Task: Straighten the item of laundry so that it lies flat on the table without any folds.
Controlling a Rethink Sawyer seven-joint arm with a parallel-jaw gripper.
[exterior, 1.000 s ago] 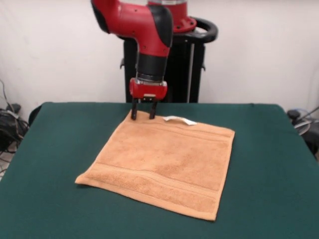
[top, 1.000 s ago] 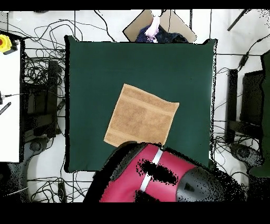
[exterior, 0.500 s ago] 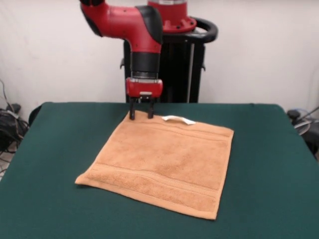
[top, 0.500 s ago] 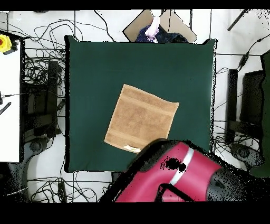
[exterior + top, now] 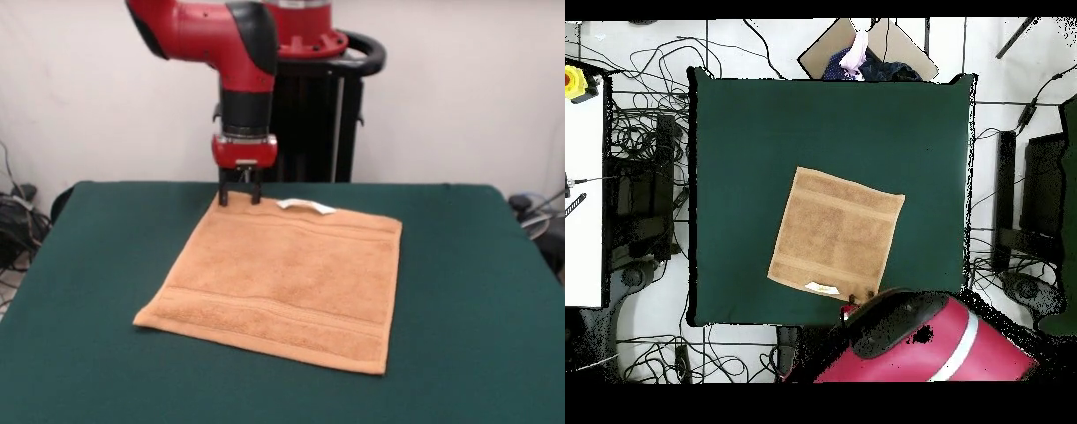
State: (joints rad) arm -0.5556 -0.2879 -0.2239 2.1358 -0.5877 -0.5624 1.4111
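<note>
On the green counter [image 5: 106,265], near its middle, the orange-tan towel [image 5: 282,287] lies spread flat as a rough square with no fold showing. Woven bands run along its near and far edges, and a small white tag [image 5: 305,206] sticks out from the far edge. In the overhead view the towel [image 5: 836,236] sits turned a little askew to the counter's [image 5: 735,130] sides, with no clear long axis; the tagged edge faces the robot. Wide bare felt surrounds the cloth on all sides, narrowest between the tagged edge and the counter's rim. The red arm [image 5: 225,40] comes straight down at the towel's far left corner, where the jaws [image 5: 238,195] reach the cloth; the two prongs stand fully apart, so they do not pinch the corner.
</note>
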